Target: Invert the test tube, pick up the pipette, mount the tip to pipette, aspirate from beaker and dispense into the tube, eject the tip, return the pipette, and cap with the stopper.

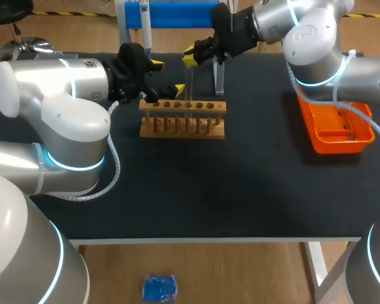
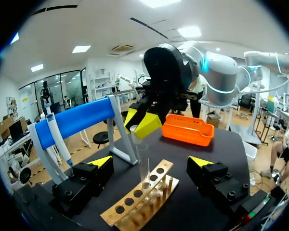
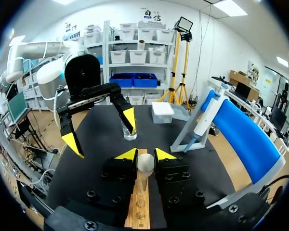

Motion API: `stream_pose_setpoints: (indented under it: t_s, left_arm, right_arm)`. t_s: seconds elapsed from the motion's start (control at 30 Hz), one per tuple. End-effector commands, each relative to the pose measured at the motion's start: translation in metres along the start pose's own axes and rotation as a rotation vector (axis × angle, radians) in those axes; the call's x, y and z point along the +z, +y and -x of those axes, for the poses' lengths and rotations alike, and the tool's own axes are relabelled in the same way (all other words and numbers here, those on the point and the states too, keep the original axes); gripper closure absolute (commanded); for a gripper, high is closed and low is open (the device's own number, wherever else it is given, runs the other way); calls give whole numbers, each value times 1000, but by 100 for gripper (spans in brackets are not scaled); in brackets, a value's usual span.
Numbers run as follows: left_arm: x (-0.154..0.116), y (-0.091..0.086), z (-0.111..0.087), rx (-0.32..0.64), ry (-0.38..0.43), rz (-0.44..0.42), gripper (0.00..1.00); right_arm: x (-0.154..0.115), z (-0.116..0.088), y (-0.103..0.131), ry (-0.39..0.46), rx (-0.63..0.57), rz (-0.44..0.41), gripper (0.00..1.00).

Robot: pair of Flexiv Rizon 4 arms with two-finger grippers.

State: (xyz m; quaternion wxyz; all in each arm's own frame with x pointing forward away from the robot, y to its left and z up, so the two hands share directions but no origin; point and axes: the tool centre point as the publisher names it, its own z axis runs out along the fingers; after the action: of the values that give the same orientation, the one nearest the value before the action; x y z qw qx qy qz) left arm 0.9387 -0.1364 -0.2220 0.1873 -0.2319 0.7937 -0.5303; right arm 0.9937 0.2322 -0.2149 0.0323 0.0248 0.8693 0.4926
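Test tube (image 2: 143, 163) gripped at upper end by right pincer (image 3: 145, 155), held upright, lower end in rack (image 1: 182, 120) hole: judged being seated. Left pincer (image 2: 151, 163) spread wide, empty, flanking rack, likely for steadying.

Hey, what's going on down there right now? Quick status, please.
Right gripper shut on test tube, upright at wooden rack. Left gripper open, close beside rack. Pipette on its stand.

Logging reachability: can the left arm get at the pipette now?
Probably yes: the left claw is open, and the pipette hangs on its blue stand close beside it with nothing between.
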Motion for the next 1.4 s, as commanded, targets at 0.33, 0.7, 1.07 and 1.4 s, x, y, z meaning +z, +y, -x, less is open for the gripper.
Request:
stream_pose_setpoints:
  t_s: [0.33,0.7,1.07,1.4]
  left_arm:
    - [1,1,0,0,-1,-3,0]
    - [1,1,0,0,-1,-3,0]
    - [1,1,0,0,-1,-3,0]
    - [1,1,0,0,-1,-3,0]
  right_arm:
    - [6,0,-2,10,3,-5,100]
    - [6,-3,-7,6,3,-24,100]
    - [-1,-4,-3,-7,-6,-17,100]
    - [-1,-8,-5,-7,-7,-21,100]
